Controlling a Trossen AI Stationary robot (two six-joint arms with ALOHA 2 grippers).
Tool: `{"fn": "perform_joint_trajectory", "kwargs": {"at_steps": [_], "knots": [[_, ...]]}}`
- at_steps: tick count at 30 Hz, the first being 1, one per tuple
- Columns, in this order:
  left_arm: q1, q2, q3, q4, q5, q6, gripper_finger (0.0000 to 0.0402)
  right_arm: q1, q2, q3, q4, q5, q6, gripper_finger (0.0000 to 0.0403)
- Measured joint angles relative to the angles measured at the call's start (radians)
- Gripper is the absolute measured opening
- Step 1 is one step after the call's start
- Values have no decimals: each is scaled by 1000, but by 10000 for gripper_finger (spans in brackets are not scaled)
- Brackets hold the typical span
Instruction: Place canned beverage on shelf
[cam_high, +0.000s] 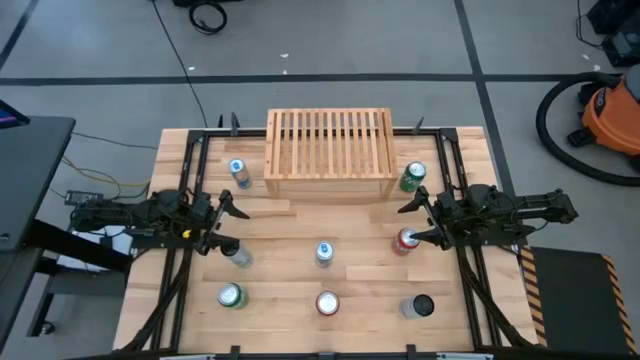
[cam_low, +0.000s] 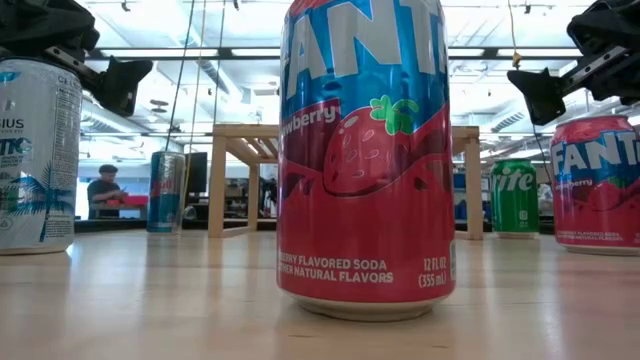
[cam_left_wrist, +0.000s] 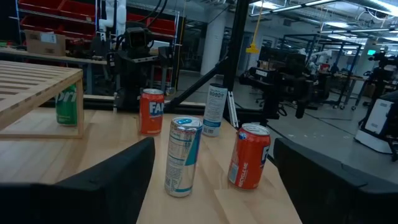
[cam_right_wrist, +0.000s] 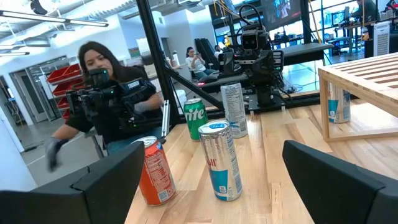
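Standing at the far middle of the desk (cam_high: 300, 230), the wooden shelf (cam_high: 329, 150) has nothing on its slatted top. A blue can (cam_high: 240, 173) stands just beside its left end and a green can (cam_high: 412, 177) just beside its right end. The left end effector (cam_high: 226, 223) hovers over the desk's left side with its fingers spread and nothing between them; a slim silver can (cam_high: 237, 254) stands near its nearer finger. The right end effector (cam_high: 415, 222) hangs over the right side, released and wide, with a red can (cam_high: 406, 241) close by its nearer finger. A slim blue-and-silver can (cam_high: 323, 253) stands at the centre. Along the near edge stand a green-topped can (cam_high: 231, 295), a red strawberry soda can (cam_high: 327, 303) and a dark-topped can (cam_high: 419, 306).
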Motion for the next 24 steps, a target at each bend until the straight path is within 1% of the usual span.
{"fn": "perform_joint_trajectory", "kwargs": {"at_steps": [13, 18, 24], "knots": [[0, 0, 0, 6, -1, 4, 334, 0, 0, 0, 0, 0, 0, 391], [2, 0, 0, 26, -45, -73, 334, 0, 0, 0, 0, 0, 0, 391], [3, 0, 0, 55, -77, -109, 334, 0, 0, 0, 0, 0, 0, 391]]}}
